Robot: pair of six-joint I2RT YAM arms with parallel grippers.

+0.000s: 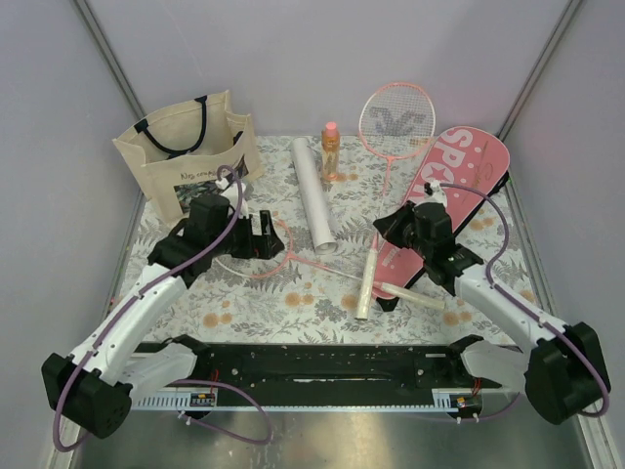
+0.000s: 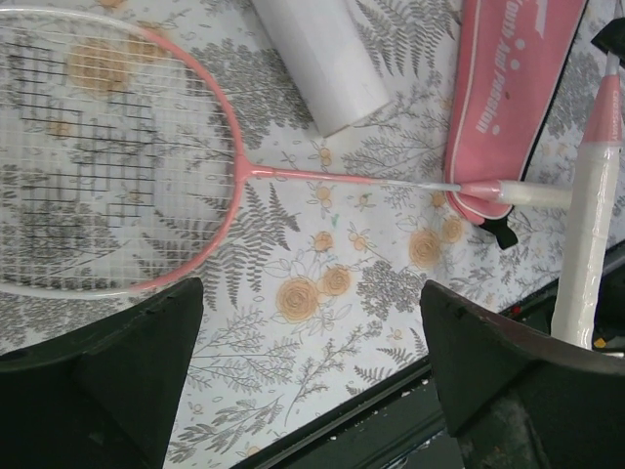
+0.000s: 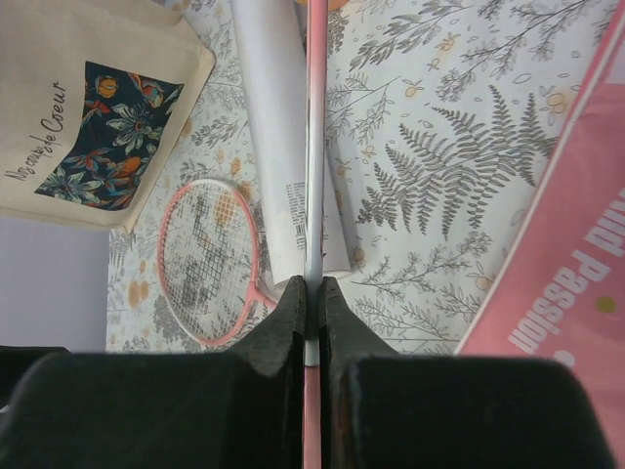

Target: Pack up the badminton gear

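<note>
Pink-framed racket one (image 3: 314, 147) is clenched at its thin shaft in your right hand (image 3: 313, 288), head toward the far wall. Crosswise on the bench (image 1: 244, 303) lies racket two (image 2: 293, 175), head left, under your left hand (image 2: 311, 313), spread wide. One white tube (image 1: 314, 191) lies lengthwise. One pink cover (image 1: 459, 181) reads "SPO" and "passion". Your tote bag (image 3: 88, 107) says "Coeur".
</note>
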